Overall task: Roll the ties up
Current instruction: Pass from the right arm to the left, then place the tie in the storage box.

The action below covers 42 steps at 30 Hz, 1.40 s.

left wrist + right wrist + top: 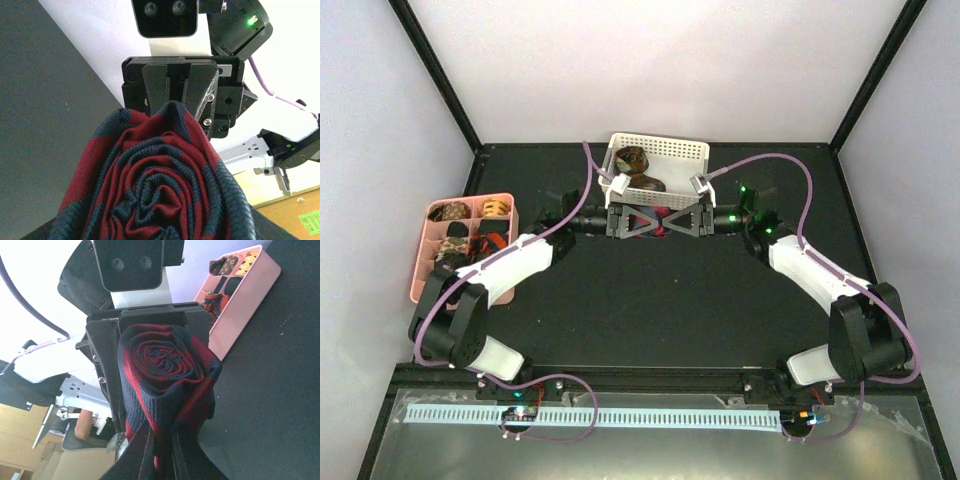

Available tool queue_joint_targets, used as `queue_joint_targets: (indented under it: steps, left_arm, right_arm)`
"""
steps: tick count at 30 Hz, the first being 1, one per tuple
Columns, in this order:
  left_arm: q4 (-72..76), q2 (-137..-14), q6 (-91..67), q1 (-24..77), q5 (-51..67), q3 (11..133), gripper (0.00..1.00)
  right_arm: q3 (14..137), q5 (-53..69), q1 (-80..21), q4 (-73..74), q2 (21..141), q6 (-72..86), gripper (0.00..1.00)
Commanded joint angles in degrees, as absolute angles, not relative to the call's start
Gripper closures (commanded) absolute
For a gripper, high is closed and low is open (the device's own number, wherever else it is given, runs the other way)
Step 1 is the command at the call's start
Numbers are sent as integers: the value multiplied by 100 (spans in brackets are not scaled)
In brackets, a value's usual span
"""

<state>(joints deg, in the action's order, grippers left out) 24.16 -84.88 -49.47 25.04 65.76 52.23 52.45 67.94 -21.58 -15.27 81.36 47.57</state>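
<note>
Red-and-black striped tie is hanging coiled between two grippers. Left wrist view is showing right gripper pinching its edge tight. Left gripper is surrounding the coil, grip unclear. Top view is showing white basket and four coils inside pink box.

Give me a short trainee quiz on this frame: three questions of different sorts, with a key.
1. True or false: the red-and-black tie lies flat and unrolled on the table.
2. Multiple choice: the compartments of the pink tray hold A) rolled ties, B) purple cables, C) nothing.
3. Fill the gap: the right claw is shut on an edge of the red-and-black ____.
Key: 1 false, it is a coil held up between the two arms; 2 A; 3 tie.
</note>
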Motion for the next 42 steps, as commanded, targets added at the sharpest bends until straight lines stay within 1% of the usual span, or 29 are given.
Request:
queue_joint_targets:
  steps: [1,5,8,12,14,15,17,22,24,28,31,37,42]
  left_arm:
    - [1936,-8305,-4344,2508,6452,5332,66]
    - [1002,-8199,-3669,2423,6238,5470,72]
    - [32,-8130,-2922,2263,6058,5684,76]
    - [-1860,-7925,-1382,1917,5638,6067,79]
    - [-2849,-7785,-574,1683,5306,6256,80]
    - [-3339,-7704,-180,1567,5073,6354,80]
    - [-4132,-7522,582,1266,4559,6518,80]
    - [-5659,-7374,1841,401,3443,6763,79]
    - [-6089,-7135,2269,-155,3100,6775,79]
    - [-6777,-7148,3066,-1242,2360,7003,79]
    - [-7218,-7294,3593,-2047,1889,7344,79]
    - [-7697,-7990,4455,-3447,1082,8247,79]
    - [-7703,-8362,4919,-4261,530,8518,79]
  right_arm:
    - [5253,6658,-2254,-1247,8077,4415,93]
    - [5295,6576,-2257,-958,8056,4183,77]
    - [5397,6504,-2251,-488,8030,3792,53]
    - [5542,6396,-2209,218,7914,3065,27]
    - [5640,6307,-2198,626,7894,2630,8]
    - [5669,6271,-2193,821,7899,2441,1]
    - [5730,6197,-2190,1123,7942,2128,0]
    - [5842,6114,-2188,1656,8170,1459,0]
    - [5848,6055,-2188,1805,8235,1241,0]
    - [5810,5912,-2181,2009,8345,852,0]
    - [5735,5790,-2186,2075,8405,657,0]
    - [5519,5725,-2180,1897,8516,666,0]
    - [5374,5711,-2183,1779,8577,748,0]
